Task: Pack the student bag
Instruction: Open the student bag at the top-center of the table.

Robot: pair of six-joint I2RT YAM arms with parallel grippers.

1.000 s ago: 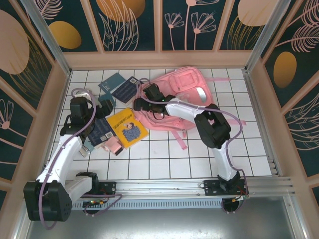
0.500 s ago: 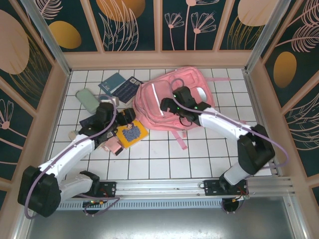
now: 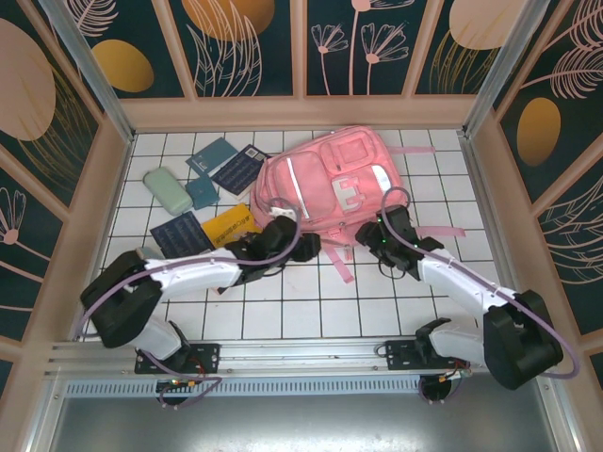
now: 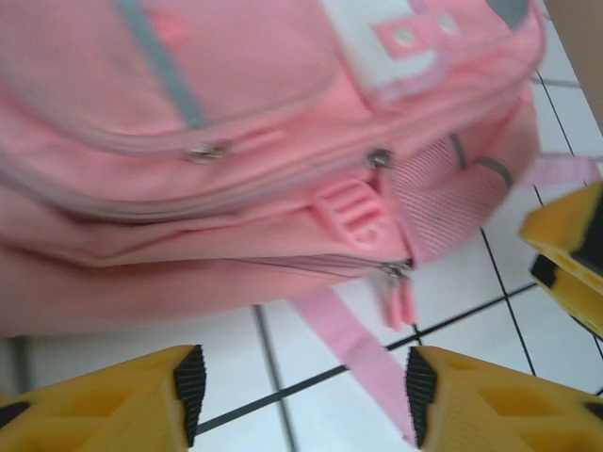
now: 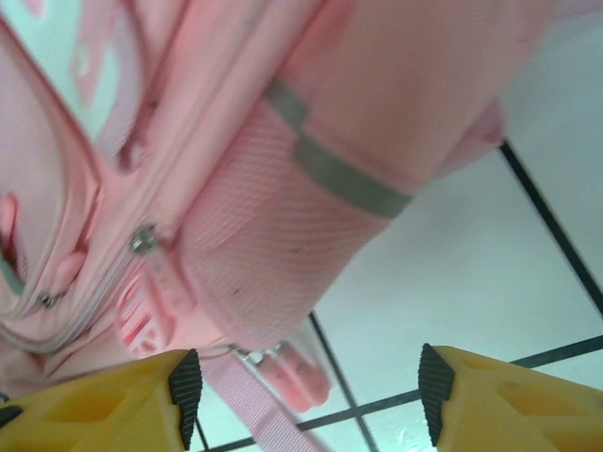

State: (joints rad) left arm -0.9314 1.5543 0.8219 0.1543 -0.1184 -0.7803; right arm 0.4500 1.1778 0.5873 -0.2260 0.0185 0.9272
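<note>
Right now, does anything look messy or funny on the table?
Nothing is broken. The student bag lies flat with a loose strap trailing over the tiles, and the yellow book sits askew beside it.

A white-tiled worktop (image 3: pixel 311 301) with dark grout lines is enclosed on three sides by walls (image 3: pixel 250 47) of dark teal panels printed with pale plants and orange ovals, set in beige frames (image 3: pixel 301 111). An aluminium rail (image 3: pixel 311 350) is mounted along the near edge. Even, bright lighting is seen.
</note>
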